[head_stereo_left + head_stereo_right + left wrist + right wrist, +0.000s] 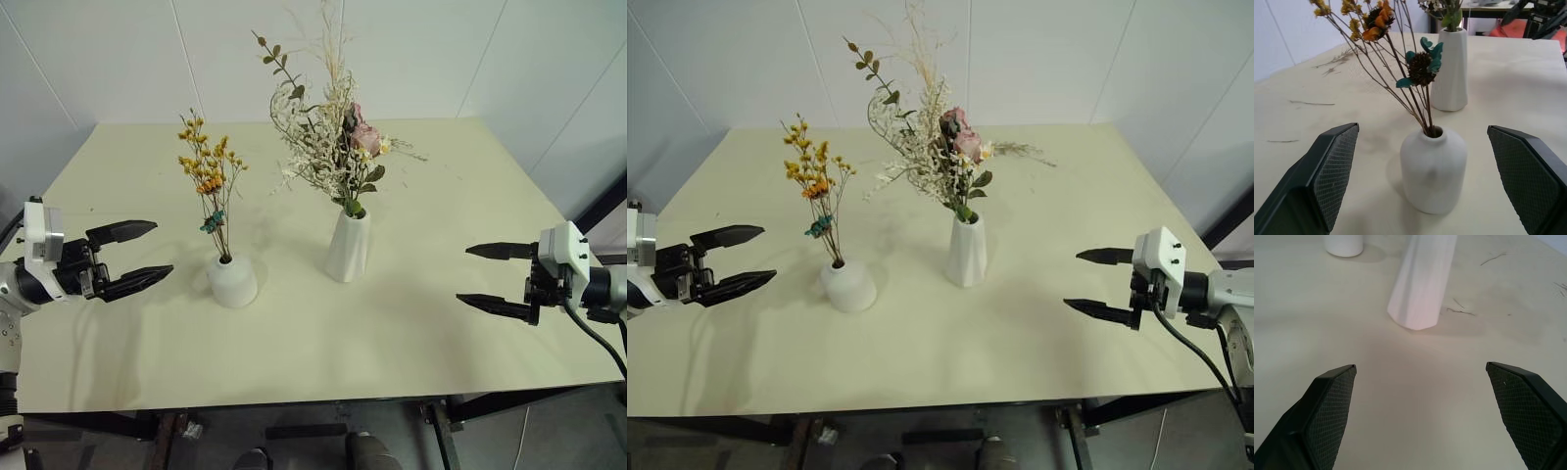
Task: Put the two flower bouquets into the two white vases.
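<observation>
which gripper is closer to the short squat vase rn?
Left. The left gripper hangs open just off the short squat vase, apart from it. The right gripper is open far across the table, beyond the tall vase.

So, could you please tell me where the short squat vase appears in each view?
Left eye: short squat vase, left of centre, beside the taller vase.
Right eye: left of centre.
Left wrist: centre foreground.
Right wrist: base at the top edge.
Shared landmark: the taller vase.
</observation>
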`<control>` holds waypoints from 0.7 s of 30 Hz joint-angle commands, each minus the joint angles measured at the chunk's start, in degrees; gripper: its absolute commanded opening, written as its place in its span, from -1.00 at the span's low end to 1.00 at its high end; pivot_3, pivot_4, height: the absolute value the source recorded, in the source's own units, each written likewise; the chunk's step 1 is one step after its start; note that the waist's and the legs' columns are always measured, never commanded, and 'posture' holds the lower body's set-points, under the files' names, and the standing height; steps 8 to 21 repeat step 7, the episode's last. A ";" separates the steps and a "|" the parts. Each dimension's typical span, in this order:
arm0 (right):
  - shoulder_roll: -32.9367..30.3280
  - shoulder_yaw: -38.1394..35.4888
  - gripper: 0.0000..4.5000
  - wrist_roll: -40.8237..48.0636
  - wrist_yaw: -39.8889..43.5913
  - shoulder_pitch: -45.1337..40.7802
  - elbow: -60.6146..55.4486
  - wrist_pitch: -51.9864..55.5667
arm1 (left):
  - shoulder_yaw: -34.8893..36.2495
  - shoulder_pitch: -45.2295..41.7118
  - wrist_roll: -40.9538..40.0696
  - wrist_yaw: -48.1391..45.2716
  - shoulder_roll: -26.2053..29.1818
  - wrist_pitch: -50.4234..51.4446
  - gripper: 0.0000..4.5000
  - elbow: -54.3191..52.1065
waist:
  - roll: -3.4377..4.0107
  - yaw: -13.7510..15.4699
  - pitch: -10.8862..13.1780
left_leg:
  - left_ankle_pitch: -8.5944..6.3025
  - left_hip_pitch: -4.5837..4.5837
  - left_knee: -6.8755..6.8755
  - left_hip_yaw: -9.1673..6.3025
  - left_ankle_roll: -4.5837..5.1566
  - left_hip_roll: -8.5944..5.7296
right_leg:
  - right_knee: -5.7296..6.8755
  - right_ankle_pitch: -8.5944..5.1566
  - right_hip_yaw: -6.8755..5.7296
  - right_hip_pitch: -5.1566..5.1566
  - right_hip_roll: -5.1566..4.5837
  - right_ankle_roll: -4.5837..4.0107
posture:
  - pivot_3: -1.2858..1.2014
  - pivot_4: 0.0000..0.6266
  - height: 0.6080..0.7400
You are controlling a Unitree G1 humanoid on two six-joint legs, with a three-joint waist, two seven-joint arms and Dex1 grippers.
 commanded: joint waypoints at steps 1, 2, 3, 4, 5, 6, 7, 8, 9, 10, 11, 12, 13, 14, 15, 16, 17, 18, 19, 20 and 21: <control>0.67 -0.37 1.00 -0.07 -0.71 -2.12 -0.09 -1.87 | 2.77 2.51 0.35 -0.47 1.35 -1.35 1.00 -0.52 | 0.00 -0.10 0.00 | 0.00 0.03 0.00 0.00 0.00 0.00 | 0.01 0.00 0.00 0.01 0.00 0.00 | 0.03 -0.52 1.00; 1.07 -0.08 1.00 -0.07 -1.02 -2.70 0.24 -1.64 | 3.07 3.27 0.26 0.02 1.03 -1.48 1.00 -1.10 | 0.00 -0.14 0.00 | 0.00 0.06 -0.02 0.00 0.00 0.01 | 0.03 -0.01 0.01 0.01 0.00 -0.01 | 0.03 -0.52 1.00; 1.36 0.22 1.00 -0.24 -1.11 -3.23 0.60 -1.66 | 3.29 4.03 -0.04 0.45 0.79 -1.19 1.00 -2.01 | 0.00 -0.09 0.00 | 0.00 0.08 -0.02 0.00 0.00 0.02 | 0.05 -0.01 0.01 0.01 0.01 -0.02 | 0.03 -0.52 1.00; 1.50 0.36 1.00 -0.38 -1.06 -3.52 0.84 -1.72 | 3.40 4.55 -0.31 0.73 0.65 -0.92 1.00 -2.73 | 0.00 -0.01 0.00 | 0.00 0.08 -0.02 0.00 0.00 0.03 | 0.07 -0.02 0.00 0.01 0.02 -0.03 | 0.03 -0.52 1.00; 1.73 0.60 1.00 -0.49 -1.09 -4.11 1.29 -1.77 | 3.36 4.88 -0.41 0.93 0.57 -0.80 1.00 -3.39 | 0.00 0.06 0.00 | 0.00 0.08 -0.02 0.00 0.00 0.03 | 0.07 -0.02 0.00 0.01 0.02 -0.03 | 0.03 -0.52 1.00; 1.78 0.81 1.00 -0.53 -1.03 -4.63 1.62 -1.75 | 3.38 5.01 -0.56 1.09 0.63 -0.55 1.00 -3.84 | 0.00 0.12 0.00 | 0.00 0.08 -0.02 0.00 0.00 0.03 | 0.07 -0.02 0.00 0.01 0.01 -0.03 | 0.03 -0.52 1.00; 1.82 1.01 1.00 -0.63 -0.96 -5.14 2.00 -1.87 | 3.45 5.02 -0.70 1.26 0.72 -0.32 1.00 -4.10 | 0.00 0.12 0.00 | 0.00 0.07 -0.02 0.00 0.00 0.03 | 0.07 -0.02 0.00 0.01 0.01 -0.03 | 0.03 -0.52 1.00; 1.82 1.01 1.00 -0.63 -0.96 -5.14 2.00 -1.87 | 3.45 5.02 -0.70 1.26 0.72 -0.32 1.00 -4.10 | 0.00 0.12 0.00 | 0.00 0.07 -0.02 0.00 0.00 0.03 | 0.07 -0.02 0.00 0.01 0.01 -0.03 | 0.03 -0.52 1.00; 1.82 1.01 1.00 -0.63 -0.96 -5.14 2.00 -1.87 | 3.45 5.02 -0.70 1.26 0.72 -0.32 1.00 -4.10 | 0.00 0.12 0.00 | 0.00 0.07 -0.02 0.00 0.00 0.03 | 0.07 -0.02 0.00 0.01 0.01 -0.03 | 0.03 -0.52 1.00; 1.82 1.01 1.00 -0.63 -0.96 -5.14 2.00 -1.87 | 3.45 5.02 -0.70 1.26 0.72 -0.32 1.00 -4.10 | 0.00 0.12 0.00 | 0.00 0.07 -0.02 0.00 0.00 0.03 | 0.07 -0.02 0.00 0.01 0.01 -0.03 | 0.03 -0.52 1.00; 1.82 1.01 1.00 -0.63 -0.96 -5.14 2.00 -1.87 | 3.45 5.02 -0.70 1.26 0.72 -0.32 1.00 -4.10 | 0.00 0.12 0.00 | 0.00 0.07 -0.02 0.00 0.00 0.03 | 0.07 -0.02 0.00 0.01 0.01 -0.03 | 0.03 -0.52 1.00; 1.82 1.01 1.00 -0.63 -0.96 -5.14 2.00 -1.87 | 3.45 5.02 -0.70 1.26 0.72 -0.32 1.00 -4.10 | 0.00 0.12 0.00 | 0.00 0.07 -0.02 0.00 0.00 0.03 | 0.07 -0.02 0.00 0.01 0.01 -0.03 | 0.03 -0.52 1.00; 1.82 1.01 1.00 -0.63 -0.96 -5.14 2.00 -1.87 | 3.45 5.02 -0.70 1.26 0.72 -0.32 1.00 -4.10 | 0.00 0.12 0.00 | 0.00 0.07 -0.02 0.00 0.00 0.03 | 0.07 -0.02 0.00 0.01 0.01 -0.03 | 0.03 -0.52 1.00; 1.82 1.01 1.00 -0.63 -0.96 -5.14 2.00 -1.87 | 3.45 5.02 -0.70 1.26 0.72 -0.32 1.00 -4.10 | 0.00 0.12 0.00 | 0.00 0.07 -0.02 0.00 0.00 0.03 | 0.07 -0.02 0.00 0.01 0.01 -0.03 | 0.03 -0.52 1.00; 1.82 1.01 1.00 -0.63 -0.96 -5.14 2.00 -1.87 | 3.45 5.02 -0.70 1.26 0.72 -0.32 1.00 -4.10 | 0.00 0.12 0.00 | 0.00 0.07 -0.02 0.00 0.00 0.03 | 0.07 -0.02 0.00 0.01 0.01 -0.03 | 0.03 -0.52 1.00; 1.82 1.01 1.00 -0.63 -0.96 -5.14 2.00 -1.87 | 3.45 5.02 -0.70 1.26 0.72 -0.32 1.00 -4.10 | 0.00 0.12 0.00 | 0.00 0.07 -0.02 0.00 0.00 0.03 | 0.07 -0.02 0.00 0.01 0.01 -0.03 | 0.03 -0.52 1.00; 1.82 1.01 1.00 -0.63 -0.96 -5.14 2.00 -1.87 | 3.45 5.02 -0.70 1.26 0.72 -0.32 1.00 -4.10 | 0.00 0.12 0.00 | 0.00 0.07 -0.02 0.00 0.00 0.03 | 0.07 -0.02 0.00 0.01 0.01 -0.03 | 0.03 -0.52 1.00; 1.82 1.01 1.00 -0.63 -0.96 -5.14 2.00 -1.87 | 3.45 5.02 -0.70 1.26 0.72 -0.32 1.00 -4.10 | 0.00 0.12 0.00 | 0.00 0.07 -0.02 0.00 0.00 0.03 | 0.07 -0.02 0.00 0.01 0.01 -0.03 | 0.03 -0.52 1.00; 1.82 1.01 1.00 -0.63 -0.96 -5.14 2.00 -1.87 | 3.45 5.02 -0.70 1.26 0.72 -0.32 1.00 -4.10 | 0.00 0.12 0.00 | 0.00 0.07 -0.02 0.00 0.00 0.03 | 0.07 -0.02 0.00 0.01 0.01 -0.03 | 0.03 -0.52 1.00; 1.82 1.01 1.00 -0.63 -0.96 -5.14 2.00 -1.87 | 3.45 5.02 -0.70 1.26 0.72 -0.32 1.00 -4.10 | 0.00 0.12 0.00 | 0.00 0.07 -0.02 0.00 0.00 0.03 | 0.07 -0.02 0.00 0.01 0.01 -0.03 | 0.03 -0.52 1.00; 1.82 1.01 1.00 -0.63 -0.96 -5.14 2.00 -1.87 | 3.45 5.02 -0.70 1.26 0.72 -0.32 1.00 -4.10 | 0.00 0.12 0.00 | 0.00 0.07 -0.02 0.00 0.00 0.03 | 0.07 -0.02 0.00 0.01 0.01 -0.03 | 0.03 -0.52 1.00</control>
